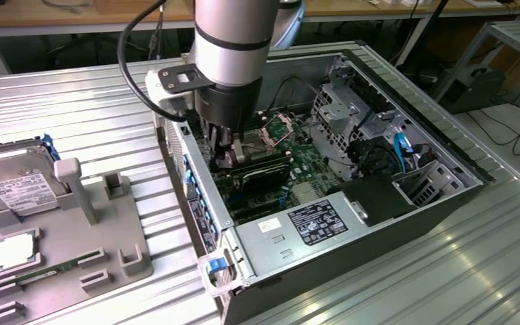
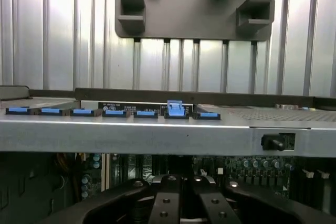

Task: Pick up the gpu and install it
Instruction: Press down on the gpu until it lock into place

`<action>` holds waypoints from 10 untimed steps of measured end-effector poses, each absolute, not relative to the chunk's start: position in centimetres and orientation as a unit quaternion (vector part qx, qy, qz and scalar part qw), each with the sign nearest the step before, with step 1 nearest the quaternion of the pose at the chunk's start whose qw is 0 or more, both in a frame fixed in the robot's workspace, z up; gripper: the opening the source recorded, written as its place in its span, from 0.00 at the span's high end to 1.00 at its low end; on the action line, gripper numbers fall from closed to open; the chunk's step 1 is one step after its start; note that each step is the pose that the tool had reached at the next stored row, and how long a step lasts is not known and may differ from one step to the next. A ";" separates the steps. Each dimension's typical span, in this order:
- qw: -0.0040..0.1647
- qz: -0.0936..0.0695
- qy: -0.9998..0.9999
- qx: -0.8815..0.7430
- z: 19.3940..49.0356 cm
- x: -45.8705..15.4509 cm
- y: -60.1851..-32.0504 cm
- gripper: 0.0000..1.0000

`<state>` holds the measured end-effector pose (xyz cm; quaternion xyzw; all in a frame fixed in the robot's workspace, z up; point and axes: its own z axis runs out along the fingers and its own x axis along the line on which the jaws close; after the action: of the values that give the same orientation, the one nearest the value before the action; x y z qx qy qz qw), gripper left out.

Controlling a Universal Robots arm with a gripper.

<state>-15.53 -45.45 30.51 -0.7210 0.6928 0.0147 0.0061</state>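
Looks like you're nearly done: your pincer (image 1: 227, 157) is clamped shut down inside the PC case (image 1: 441, 145), and the gpu (image 1: 262, 177) already sits on the motherboard (image 1: 310, 162) just beside it.

labels present, text seemingly unreadable

A ribbed metal table (image 1: 89, 101) carries an open computer case (image 1: 441, 159) and grey fixture tray (image 1: 116, 237).

Bright overhead light, glare streaks on ribbed metal table (image 1: 441, 271), dim case interior (image 1: 269, 169), slight softness
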 end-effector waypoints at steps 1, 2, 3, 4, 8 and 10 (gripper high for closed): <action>0.006 0.015 0.693 -0.721 30.5 -15.4 -45.4 0.89; 0.006 0.015 0.693 -0.721 30.5 -15.4 -45.4 0.89; 0.006 0.015 0.693 -0.721 30.5 -15.4 -45.4 0.89; 0.006 0.015 0.693 -0.721 30.5 -15.3 -45.4 0.89; 0.006 0.015 0.693 -0.721 30.5 -15.2 -45.4 0.89; 0.006 0.015 0.693 -0.721 30.5 -15.0 -45.4 0.89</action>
<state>-15.00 -45.41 30.49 -0.7210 0.6928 0.0147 0.0060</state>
